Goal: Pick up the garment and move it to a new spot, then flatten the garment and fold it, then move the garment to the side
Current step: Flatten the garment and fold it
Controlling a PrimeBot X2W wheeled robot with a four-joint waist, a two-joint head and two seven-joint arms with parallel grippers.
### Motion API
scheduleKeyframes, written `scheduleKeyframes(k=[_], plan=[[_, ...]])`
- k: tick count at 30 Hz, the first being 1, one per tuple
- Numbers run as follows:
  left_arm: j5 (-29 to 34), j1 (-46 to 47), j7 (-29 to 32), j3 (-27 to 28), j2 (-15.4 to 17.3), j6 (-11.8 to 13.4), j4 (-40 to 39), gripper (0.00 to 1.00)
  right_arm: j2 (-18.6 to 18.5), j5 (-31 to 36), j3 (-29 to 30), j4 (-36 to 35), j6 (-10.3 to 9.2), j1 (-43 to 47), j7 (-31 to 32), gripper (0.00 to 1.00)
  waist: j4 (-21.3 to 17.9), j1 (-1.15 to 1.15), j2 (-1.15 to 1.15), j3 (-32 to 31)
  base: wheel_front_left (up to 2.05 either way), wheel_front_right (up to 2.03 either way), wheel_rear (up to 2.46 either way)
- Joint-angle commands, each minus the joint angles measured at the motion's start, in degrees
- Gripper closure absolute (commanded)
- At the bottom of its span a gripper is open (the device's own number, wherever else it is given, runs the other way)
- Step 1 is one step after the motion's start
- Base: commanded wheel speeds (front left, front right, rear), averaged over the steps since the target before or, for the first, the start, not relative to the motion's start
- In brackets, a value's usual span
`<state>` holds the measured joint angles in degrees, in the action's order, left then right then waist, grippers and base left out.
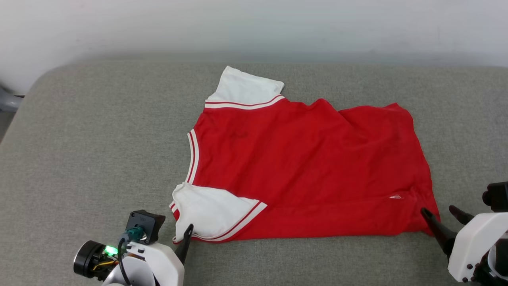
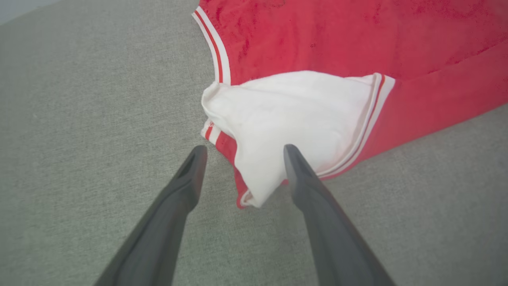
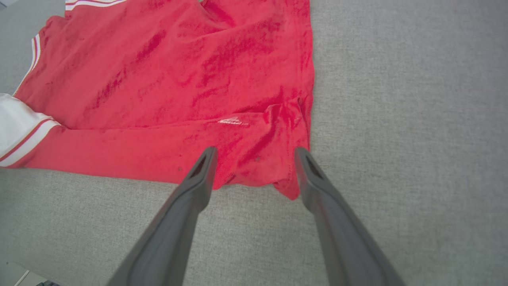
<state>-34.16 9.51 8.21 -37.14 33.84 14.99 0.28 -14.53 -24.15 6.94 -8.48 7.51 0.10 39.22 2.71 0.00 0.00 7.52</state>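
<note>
On the grey fabric surface [image 1: 99, 139], head view: the garment [image 1: 301, 167] lay spread out near the middle, red side up, neckline to the left, hem to the right. Far white sleeve [image 1: 242, 89] stuck out flat toward the pale wall [image 1: 254, 24]. Near white sleeve [image 1: 210, 212] lay folded in over the red body. The left gripper [image 1: 186, 238] sat at the near-left corner, one dark finger at the sleeve's edge. The right gripper [image 1: 438, 209] sat at the near-right hem corner, fingers parted.

Left wrist view: left gripper [image 2: 245, 147] was released, fingers wide apart, with the near sleeve's [image 2: 293, 115] pointed tip between them. Its right finger overlapped the white cloth; contact could not be told. Striped trim ran along the neckline [image 2: 218, 51].

Right wrist view: right gripper [image 3: 256, 150] was released too, fingers either side of the rumpled hem corner [image 3: 285, 186], nothing gripped. A small white mark [image 3: 233, 121] showed just beyond, on the red.
</note>
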Motion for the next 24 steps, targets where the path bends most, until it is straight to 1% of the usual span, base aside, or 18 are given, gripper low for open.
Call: scheduleKeyframes(k=[1,4,7,12,18,21,22,23,24], plan=[[0.11,-0.53,2.33,-0.68,0.99,0.74,-1.13,0.0,0.7,0.56,0.31,-0.5,-0.05,-0.15,0.17,0.0,-0.43,0.0,0.0,1.25,0.0,0.0,0.0],[0.85,-0.14,5.1,-1.22,1.86,1.69,-1.84,0.0,1.29,0.77,0.35,-0.86,-0.05,-0.98,0.14,0.0,-0.89,0.0,0.0,2.68,0.0,0.0,0.0],[0.86,0.3,6.68,-1.42,1.86,2.66,-1.45,0.0,1.43,0.79,0.24,-0.98,-0.05,-1.54,0.01,0.0,-1.36,0.0,0.0,3.98,0.0,0.0,0.0],[1.51,1.32,6.41,-1.17,1.42,3.68,-0.09,0.0,1.38,0.84,0.2,-0.91,-0.05,-2.28,-0.24,0.0,-2.0,0.0,0.0,5.75,0.0,0.0,0.0],[0.63,2.11,6.28,-1.1,0.39,3.32,3.55,0.0,0.99,1.04,0.31,-0.59,-0.05,-2.93,-0.79,0.0,-2.39,0.0,0.0,7.95,0.0,0.0,0.0],[-0.05,2.01,7.52,-1.6,-0.11,2.99,5.83,0.0,0.9,1.27,0.28,-0.24,-0.05,-3.24,-0.93,0.0,-2.29,0.0,0.0,8.34,0.0,0.0,0.0],[-0.25,1.95,8.0,-1.9,-0.32,2.74,6.64,0.04,0.84,1.34,0.2,-0.08,-0.05,-3.28,-0.86,0.0,-2.23,0.0,0.0,8.37,0.0,0.0,0.0],[-0.67,1.87,8.42,-2.19,-0.57,2.5,7.31,0.34,0.75,1.42,0.14,0.13,-0.05,-3.32,-0.83,0.0,-2.14,0.0,0.0,8.3,0.0,0.0,0.0],[-0.85,1.74,8.75,-2.47,-0.88,2.22,7.91,0.69,0.6,1.56,0.05,0.34,-0.05,-3.33,-0.86,0.0,-2.01,0.0,0.0,8.1,0.0,0.0,0.0]])
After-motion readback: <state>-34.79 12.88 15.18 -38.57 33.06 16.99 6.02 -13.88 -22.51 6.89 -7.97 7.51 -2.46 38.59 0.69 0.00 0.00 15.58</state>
